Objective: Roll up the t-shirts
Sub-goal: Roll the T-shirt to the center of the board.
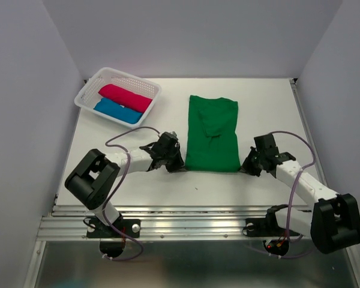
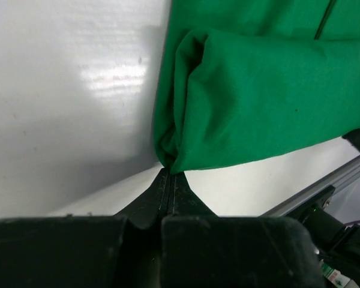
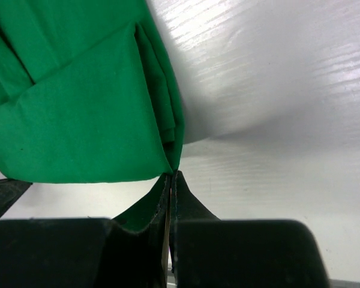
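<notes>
Two arms, the left arm [image 1: 132, 159] and the right arm [image 1: 300, 180], reached in from the near edge of the desk [image 1: 270, 108], one pincer each. Three t-shirts and one white lattice basket [image 1: 90, 87] were in view.

The green t-shirt [image 1: 213, 135] lay flat mid-desk, folded into a long narrow panel of overlapping layers. The left pincer [image 2: 170, 174] was clamped tight on its near left corner, and the right pincer [image 3: 171, 175] on its near right corner, with cloth bunched at each tip. The crimson t-shirt [image 1: 125, 98] and the blue t-shirt [image 1: 117, 111] sat rolled side by side in the basket, far left.

The desk was glossy white, with a metal rail [image 1: 186, 219] along its near edge and pale grey walls [image 1: 198, 36] around it.
</notes>
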{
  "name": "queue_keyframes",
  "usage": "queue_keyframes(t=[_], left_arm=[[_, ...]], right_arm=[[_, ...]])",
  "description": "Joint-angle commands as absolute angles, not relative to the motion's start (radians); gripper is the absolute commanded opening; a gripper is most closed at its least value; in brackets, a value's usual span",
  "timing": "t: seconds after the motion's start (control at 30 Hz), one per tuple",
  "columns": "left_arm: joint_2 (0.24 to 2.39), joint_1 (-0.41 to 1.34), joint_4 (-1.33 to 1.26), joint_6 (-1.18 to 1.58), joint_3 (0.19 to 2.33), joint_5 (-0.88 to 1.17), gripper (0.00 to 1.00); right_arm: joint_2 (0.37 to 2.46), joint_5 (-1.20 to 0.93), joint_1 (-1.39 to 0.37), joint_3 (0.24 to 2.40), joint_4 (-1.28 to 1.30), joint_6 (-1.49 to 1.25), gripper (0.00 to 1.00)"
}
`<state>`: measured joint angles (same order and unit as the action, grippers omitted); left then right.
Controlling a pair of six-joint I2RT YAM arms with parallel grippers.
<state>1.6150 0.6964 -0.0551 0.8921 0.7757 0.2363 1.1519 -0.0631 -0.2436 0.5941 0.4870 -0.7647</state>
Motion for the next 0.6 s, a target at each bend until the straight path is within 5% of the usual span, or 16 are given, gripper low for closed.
queue_keyframes(t=[0.0, 0.57], left_arm=[[1.546, 0.738, -0.002, 0.887, 0.744, 0.258, 0.00], [1.368, 0.801, 0.202, 0.976, 0.727, 0.290, 0.00]], right_arm=[[1.068, -0.052, -0.252, 0.592, 0.567, -0.775, 0.01], [0.903, -0.052, -0.252, 0.678, 0.772, -0.759, 0.01]])
